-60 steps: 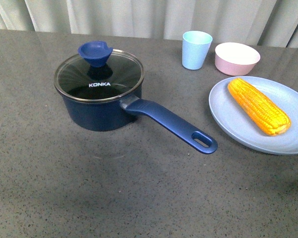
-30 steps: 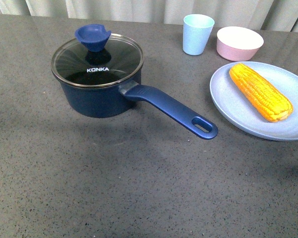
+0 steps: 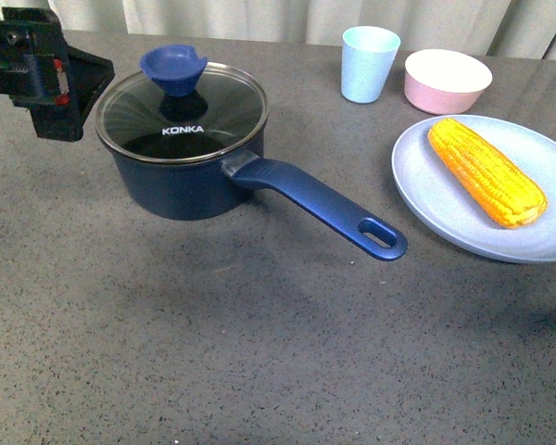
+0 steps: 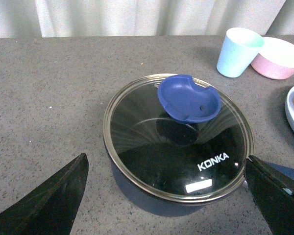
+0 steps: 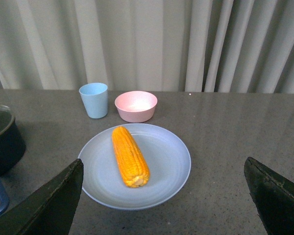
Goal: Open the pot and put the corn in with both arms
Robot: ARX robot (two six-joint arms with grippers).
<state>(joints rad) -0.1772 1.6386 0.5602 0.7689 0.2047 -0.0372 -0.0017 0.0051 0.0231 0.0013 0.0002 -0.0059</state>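
Note:
The navy pot (image 3: 181, 181) stands left of centre on the table, glass KONKA lid (image 3: 183, 116) on it and the blue knob (image 3: 173, 67) upright. Its long handle (image 3: 320, 211) points toward the front right. My left arm (image 3: 44, 76) hovers just left of the pot. In the left wrist view the left gripper (image 4: 165, 160) is open, its fingers (image 4: 49, 200) wide on either side of the lid (image 4: 179, 147). The corn (image 3: 486, 171) lies on a light blue plate (image 3: 445, 222) at the right. My right gripper (image 5: 162, 163) is open above the table, short of the corn (image 5: 130, 155).
A pale blue cup (image 3: 368, 63) and a pink bowl (image 3: 447, 81) stand behind the plate. Curtains hang beyond the table's far edge. The right wrist view catches the pot's rim (image 5: 2, 132) at its edge.
My left arm has come into the front view at the upper left, beside the pot. The scene sits higher in the front view than in the earliest one. Pot, lid and corn stay put.

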